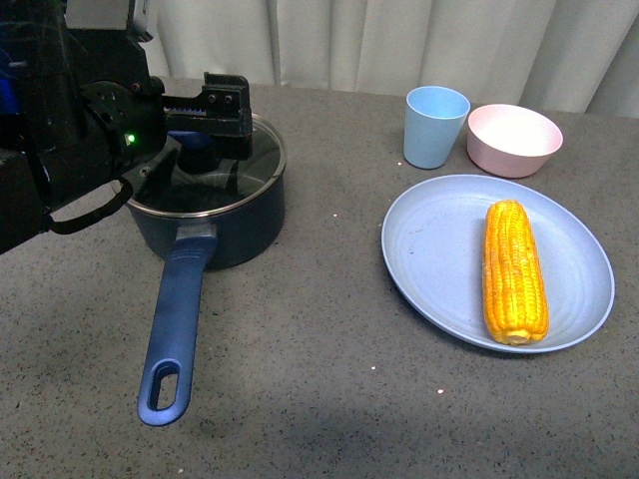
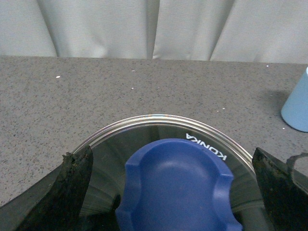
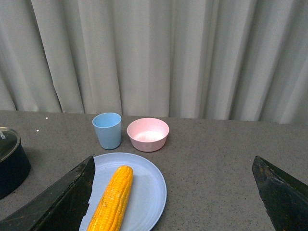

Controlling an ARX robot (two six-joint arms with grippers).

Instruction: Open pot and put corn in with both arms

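The pot (image 1: 232, 222) is a dark navy saucepan on the left, with a glass lid (image 1: 255, 165) on it and its long blue handle (image 1: 176, 321) pointing toward the front edge. My left gripper (image 1: 222, 125) hovers over the lid, open. In the left wrist view the lid's blue knob (image 2: 178, 187) sits between the spread fingers (image 2: 72, 187) of the left gripper (image 2: 169, 154), untouched. The corn (image 1: 513, 271) lies on a light blue plate (image 1: 429, 249) at the right. My right gripper (image 3: 172, 163) is open, and the corn (image 3: 111, 199) lies well away from it. The right arm does not show in the front view.
A light blue cup (image 1: 435, 126) and a pink bowl (image 1: 513, 140) stand behind the plate. A pale curtain (image 3: 159, 53) hangs along the table's far edge. Grey speckled tabletop (image 1: 329, 369) lies between the pot and the plate.
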